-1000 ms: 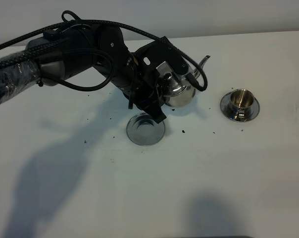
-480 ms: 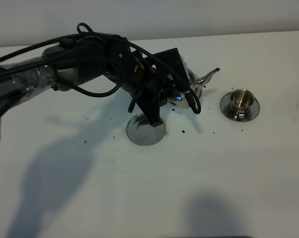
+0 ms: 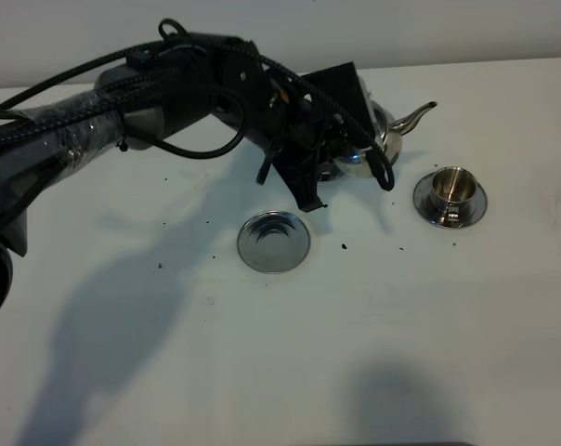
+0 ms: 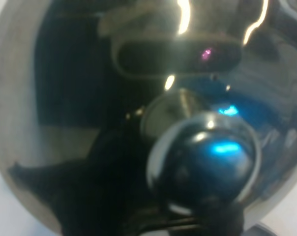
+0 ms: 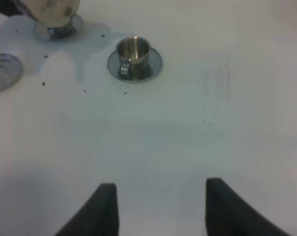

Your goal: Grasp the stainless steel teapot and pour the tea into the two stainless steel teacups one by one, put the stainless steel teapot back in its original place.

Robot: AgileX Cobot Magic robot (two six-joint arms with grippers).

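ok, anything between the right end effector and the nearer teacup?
No. The right wrist view shows only bare white table between the open right end effector and that teacup.

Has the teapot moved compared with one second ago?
Yes. The teapot has moved to the right: its spout is now nearer the teacup, and its body is farther from the empty saucer.

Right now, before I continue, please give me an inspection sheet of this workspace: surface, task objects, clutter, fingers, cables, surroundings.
Surface: white table, scattered with dark specks.
Job's things: stainless steel teapot off the table, spout toward the teacup on its saucer; wide saucer empty; second saucer partly hidden.
Clutter: nothing seen beyond the specks.
Grippers: left gripper holds the teapot; right gripper has its fingers apart, empty.
Cables: black cables loop along the left arm.
Surroundings: pale wall.
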